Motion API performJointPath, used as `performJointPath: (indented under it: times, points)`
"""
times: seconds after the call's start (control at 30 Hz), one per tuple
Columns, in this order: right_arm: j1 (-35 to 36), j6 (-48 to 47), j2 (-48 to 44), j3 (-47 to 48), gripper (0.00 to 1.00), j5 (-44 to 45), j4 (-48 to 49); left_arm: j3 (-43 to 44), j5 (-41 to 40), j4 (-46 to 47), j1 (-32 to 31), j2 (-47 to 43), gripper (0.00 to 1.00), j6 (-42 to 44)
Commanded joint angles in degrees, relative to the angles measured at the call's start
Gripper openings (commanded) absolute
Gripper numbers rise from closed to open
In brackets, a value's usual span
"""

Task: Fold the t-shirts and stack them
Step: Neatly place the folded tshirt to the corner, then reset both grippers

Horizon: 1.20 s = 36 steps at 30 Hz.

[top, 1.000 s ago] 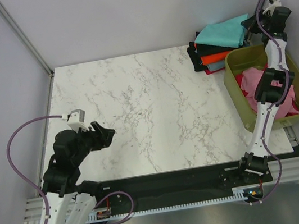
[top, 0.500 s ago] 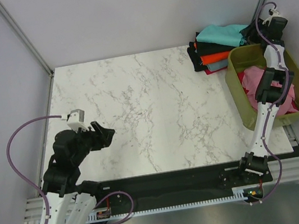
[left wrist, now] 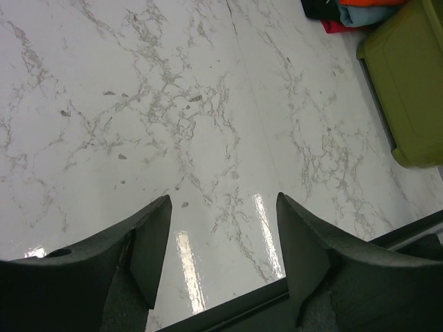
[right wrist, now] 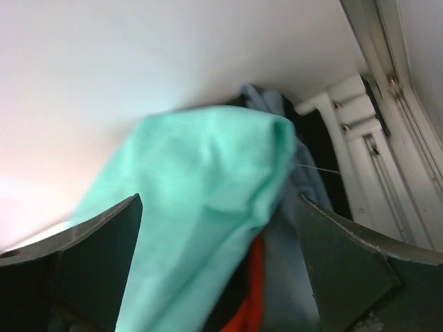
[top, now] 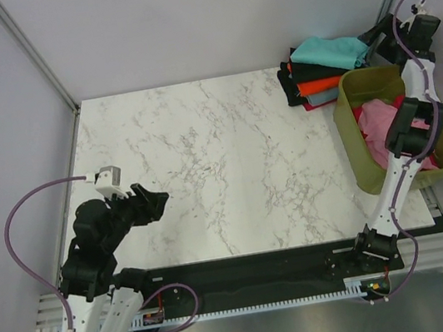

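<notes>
Folded t-shirts are piled at the table's back right corner: a teal t-shirt (top: pixel 326 51) on top, then orange (top: pixel 318 82), black (top: pixel 288 85) and red layers. My right gripper (top: pixel 375 30) hovers just right of the pile, open wide. In the right wrist view the teal t-shirt (right wrist: pixel 208 200) lies loose between and beyond the spread fingers (right wrist: pixel 104 235), with orange (right wrist: pixel 253 294) and grey-blue cloth (right wrist: pixel 294 214) beneath it. A pink t-shirt (top: pixel 379 120) lies crumpled in the tub. My left gripper (top: pixel 153 202) is open and empty, well above the marble at the near left (left wrist: pixel 223 200).
An olive-green tub (top: pixel 347 139) stands at the right edge, in front of the pile; it shows at the far right of the left wrist view (left wrist: pixel 405 83). Grey walls and frame posts close in the back corner. The marble table (top: pixel 227 148) spreads between the arms.
My right gripper has opened and let go of the teal t-shirt, which now rests on the pile, and has drawn back to the right. The left arm shifted slightly.
</notes>
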Motion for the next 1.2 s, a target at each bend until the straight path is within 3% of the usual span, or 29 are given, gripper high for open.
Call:
performJointPath:
  times: [0.0,0.27,0.43,0.6,0.83,1.17]
  points:
    - [-2.15,5.14,-13.59,-1.75,0.98,0.45,3.84,0.32,1.82,2.16,0.53,-1.17,0.70,-0.11]
    - [2.67,10.16,-35.01,-19.32,0.98,0.18,8.24,0.23,3.05,2.34,0.96,-1.97,0.70,0.24]
    - [17.07,2.18,-51.03,-39.06,0.98,11.39,7.02,0.15,2.96,2.51,1.40,-2.84,0.70,0.15]
    - [29.81,0.14,-66.76,-57.19,0.98,16.71,5.69,0.06,3.14,2.51,1.40,-3.11,0.70,0.06]
    - [30.98,-0.66,-88.02,-80.57,0.98,16.01,2.00,0.14,3.67,2.51,1.49,-2.85,0.70,-0.03]
    - [31.77,4.27,-100.80,-94.66,0.98,13.02,-1.60,0.06,3.58,2.60,2.11,-2.41,0.70,0.06]
